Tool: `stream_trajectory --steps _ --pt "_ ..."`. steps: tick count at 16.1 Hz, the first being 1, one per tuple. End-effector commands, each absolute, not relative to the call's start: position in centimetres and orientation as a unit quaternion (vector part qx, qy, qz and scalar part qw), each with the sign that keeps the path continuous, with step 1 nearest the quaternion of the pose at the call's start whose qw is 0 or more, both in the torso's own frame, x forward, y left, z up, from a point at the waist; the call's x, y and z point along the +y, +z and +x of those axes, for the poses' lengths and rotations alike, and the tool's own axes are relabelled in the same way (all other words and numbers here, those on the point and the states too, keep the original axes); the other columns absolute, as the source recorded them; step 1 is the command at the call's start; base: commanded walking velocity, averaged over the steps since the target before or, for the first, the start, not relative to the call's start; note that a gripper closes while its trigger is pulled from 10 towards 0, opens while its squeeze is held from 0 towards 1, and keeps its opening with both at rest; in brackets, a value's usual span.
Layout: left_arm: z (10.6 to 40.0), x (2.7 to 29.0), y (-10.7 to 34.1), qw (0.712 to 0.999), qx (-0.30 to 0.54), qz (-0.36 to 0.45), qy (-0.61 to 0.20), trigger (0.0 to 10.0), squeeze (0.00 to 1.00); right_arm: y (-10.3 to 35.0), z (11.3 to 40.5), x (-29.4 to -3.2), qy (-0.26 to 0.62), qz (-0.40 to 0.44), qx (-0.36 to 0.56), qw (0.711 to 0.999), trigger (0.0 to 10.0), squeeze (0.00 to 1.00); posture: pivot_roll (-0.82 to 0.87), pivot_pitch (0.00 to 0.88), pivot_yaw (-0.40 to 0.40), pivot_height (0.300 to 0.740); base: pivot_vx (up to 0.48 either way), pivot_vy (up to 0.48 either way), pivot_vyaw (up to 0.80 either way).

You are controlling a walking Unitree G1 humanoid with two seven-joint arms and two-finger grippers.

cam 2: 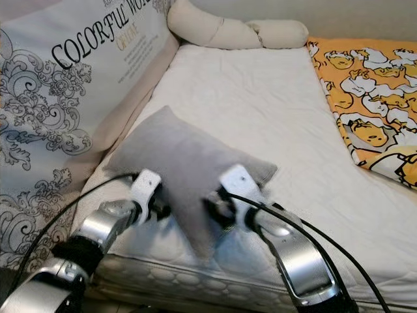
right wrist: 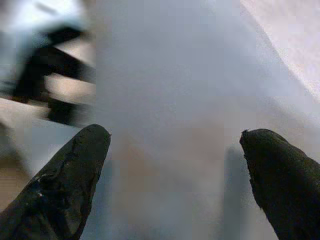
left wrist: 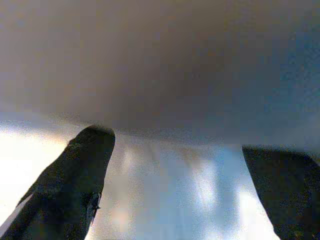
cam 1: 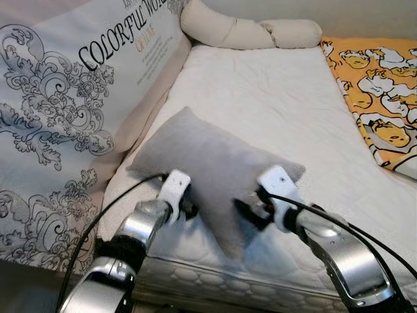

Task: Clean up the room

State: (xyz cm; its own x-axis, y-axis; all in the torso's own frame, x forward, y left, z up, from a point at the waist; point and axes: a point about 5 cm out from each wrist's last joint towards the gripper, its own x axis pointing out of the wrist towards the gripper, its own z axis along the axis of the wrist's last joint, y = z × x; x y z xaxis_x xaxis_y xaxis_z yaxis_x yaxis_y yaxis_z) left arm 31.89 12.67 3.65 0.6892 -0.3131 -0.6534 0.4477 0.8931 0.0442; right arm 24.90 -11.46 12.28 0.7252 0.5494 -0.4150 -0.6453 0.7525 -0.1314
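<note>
A grey cushion (cam 1: 208,166) lies tilted near the front edge of the white mattress (cam 1: 273,98). My left gripper (cam 1: 189,210) presses against its left side and my right gripper (cam 1: 244,212) against its right side, so the cushion sits between the two. In the left wrist view the fingers (left wrist: 75,185) are spread wide, with the grey cushion (left wrist: 165,65) close ahead and above them. In the right wrist view the fingers (right wrist: 65,180) are also wide apart, and the cushion (right wrist: 170,100) lies right in front of them. Both grippers are open.
A large printed cushion with black lettering (cam 1: 65,98) leans along the mattress's left side. A cream bolster (cam 1: 228,29) lies at the far end. An orange and yellow egg-print blanket (cam 1: 384,85) covers the right side. The mattress's front edge (cam 1: 247,280) is just below my arms.
</note>
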Motion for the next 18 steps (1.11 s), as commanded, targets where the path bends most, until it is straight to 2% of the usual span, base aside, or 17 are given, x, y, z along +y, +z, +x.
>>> stream_trajectory --steps 1,5,7,8,9,11,13,15,16,18 --pt "33.2 14.0 5.4 0.93 0.303 0.095 -0.184 10.0 0.0 13.2 24.6 -10.9 0.349 -0.12 0.172 0.914 10.0 0.0 -0.12 0.0 0.058 0.74 0.0 0.0 0.0" --pt "34.3 20.6 8.8 0.953 0.264 0.104 -0.11 10.0 0.0 14.6 24.0 -10.7 0.38 -0.095 0.168 0.904 10.0 0.0 -0.11 0.0 0.057 0.74 0.0 0.0 0.0" --pt "34.1 22.6 9.6 0.955 0.259 0.117 -0.089 10.0 0.0 15.5 25.5 -11.9 0.336 -0.101 0.142 0.926 10.0 0.0 -0.1 0.0 0.055 0.74 0.0 0.0 0.0" --pt "33.9 22.9 9.7 0.954 0.256 0.122 -0.094 10.0 0.0 15.8 26.8 -13.1 0.286 -0.102 0.136 0.943 10.0 0.0 -0.1 0.0 0.054 0.74 0.0 0.0 0.0" --pt "33.6 22.8 9.8 0.954 0.253 0.127 -0.104 10.0 0.0 15.6 27.7 -14.1 0.246 -0.105 0.143 0.953 10.0 0.0 -0.1 0.0 0.053 0.74 0.0 0.0 0.0" --pt "32.8 21.2 9.8 0.945 0.245 0.14 -0.163 10.0 0.0 14.4 28.5 -16.2 0.197 -0.144 0.178 0.953 10.0 0.0 -0.09 0.0 0.05 0.74 0.0 0.0 0.0" --pt "31.1 19.3 9.9 0.925 0.237 0.144 -0.262 10.0 0.0 13.5 28.0 -19.1 0.192 -0.265 0.207 0.922 10.0 0.0 -0.09 0.0 0.054 0.74 0.0 0.0 0.0" --pt "30.1 18.7 10.1 0.911 0.229 0.148 -0.31 10.0 0.0 13.1 27.6 -20.6 0.199 -0.304 0.229 0.903 10.0 0.0 -0.09 0.0 0.056 0.74 0.0 0.0 0.0" --pt "29.3 18.1 10.3 0.893 0.217 0.156 -0.361 10.0 0.0 12.4 26.9 -21.4 0.218 -0.328 0.253 0.884 10.0 0.0 -0.1 0.0 0.057 0.74 0.0 0.0 0.0" --pt "28.0 17.4 10.6 0.862 0.225 0.166 -0.422 10.0 0.0 11.2 26.2 -21.1 0.252 -0.328 0.276 0.867 10.0 0.0 -0.1 0.0 0.062 0.74 0.0 0.0 0.0"
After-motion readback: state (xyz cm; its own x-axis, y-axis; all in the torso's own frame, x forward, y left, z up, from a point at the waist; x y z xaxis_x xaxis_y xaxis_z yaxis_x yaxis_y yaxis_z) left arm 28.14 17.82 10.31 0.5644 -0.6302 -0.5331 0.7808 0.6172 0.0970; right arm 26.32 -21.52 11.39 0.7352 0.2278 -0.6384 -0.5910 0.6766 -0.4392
